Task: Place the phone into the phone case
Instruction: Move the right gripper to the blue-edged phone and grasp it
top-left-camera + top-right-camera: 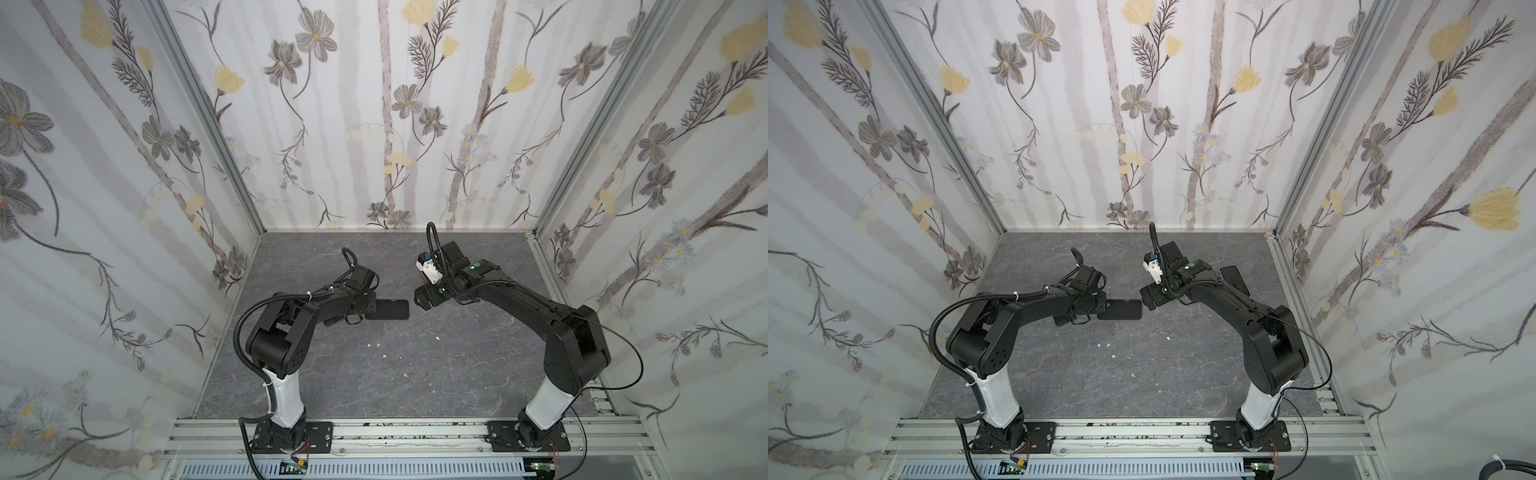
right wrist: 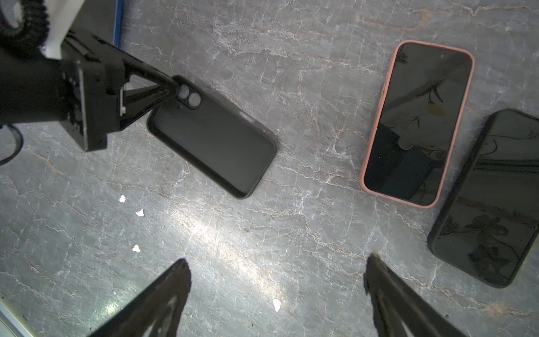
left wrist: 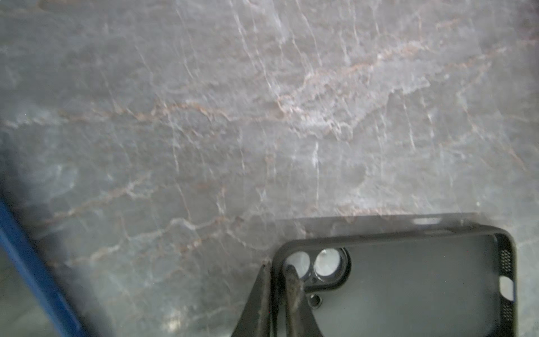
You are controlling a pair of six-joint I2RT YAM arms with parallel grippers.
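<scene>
We've barely begun — left gripper (image 3: 277, 267) pinches the empty phone case (image 2: 215, 146) by its rim, right gripper (image 2: 277, 259) gapes empty (the phone (image 2: 417, 122) lies apart, uncased).

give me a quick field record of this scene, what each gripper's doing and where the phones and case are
left gripper: jaws shut on the empty case rim, at its camera-cutout corner
right gripper: jaws open, holding nothing, above the table
pink-cased phone: flat, screen up, untouched
black phone: flat beside it, not touching it
task state: no phone in the case yet
</scene>
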